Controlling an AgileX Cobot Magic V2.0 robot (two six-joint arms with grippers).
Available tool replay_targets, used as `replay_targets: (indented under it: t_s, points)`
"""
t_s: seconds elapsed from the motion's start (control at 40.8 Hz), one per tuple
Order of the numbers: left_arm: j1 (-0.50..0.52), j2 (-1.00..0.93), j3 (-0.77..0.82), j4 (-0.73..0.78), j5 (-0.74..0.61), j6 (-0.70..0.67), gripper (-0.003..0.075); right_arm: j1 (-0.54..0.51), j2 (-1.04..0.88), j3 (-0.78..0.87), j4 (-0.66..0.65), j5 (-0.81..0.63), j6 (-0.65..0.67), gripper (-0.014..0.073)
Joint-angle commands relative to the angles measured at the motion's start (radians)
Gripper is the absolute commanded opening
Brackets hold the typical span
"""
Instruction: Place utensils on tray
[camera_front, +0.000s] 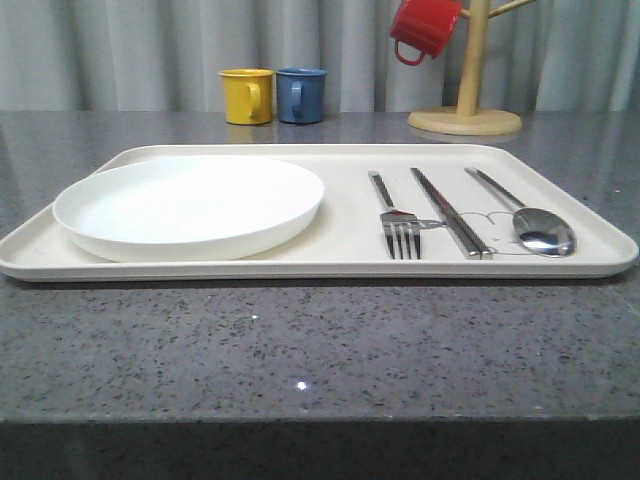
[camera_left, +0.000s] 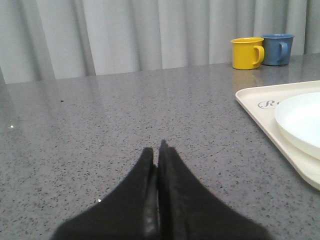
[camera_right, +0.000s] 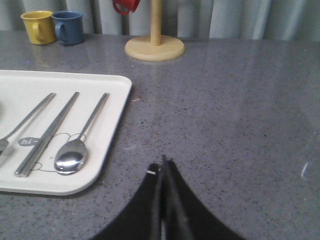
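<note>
The cream tray (camera_front: 340, 262) lies across the middle of the grey table. On its left half rests the round white plate (camera_front: 190, 205). On its right half lie the silver fork (camera_front: 397, 222), the flat chopsticks (camera_front: 450, 212) and the long-handled spoon (camera_front: 530, 222), side by side. The right wrist view has the chopsticks (camera_right: 47, 133) and the spoon (camera_right: 80, 140) on the tray (camera_right: 112, 130). My left gripper (camera_left: 156, 150) is shut with nothing in it, over bare table left of the tray (camera_left: 260, 107). My right gripper (camera_right: 162, 162) is shut and empty, over bare table right of the tray.
A yellow mug (camera_front: 247, 96) and a blue mug (camera_front: 301, 95) stand behind the tray. A wooden mug tree (camera_front: 466, 100) at the back right carries a red mug (camera_front: 424, 28). Grey curtains close off the back.
</note>
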Motion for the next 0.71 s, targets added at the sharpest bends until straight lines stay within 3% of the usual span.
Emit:
replay_targets:
  t_s: [0.0, 0.442, 0.687]
  points:
    - [-0.007, -0.025, -0.001, -0.008, -0.083, 0.002, -0.0018, -0.033, -0.030, 0.057, 0.005, -0.157, -0.010, -0.0068]
    - [-0.007, -0.025, -0.001, -0.008, -0.083, 0.002, -0.0018, -0.051, -0.108, 0.338, 0.005, -0.471, -0.010, -0.0068]
    - [-0.007, -0.025, -0.001, -0.008, -0.083, 0.002, -0.0018, -0.051, -0.107, 0.337, 0.005, -0.458, -0.010, -0.0068]
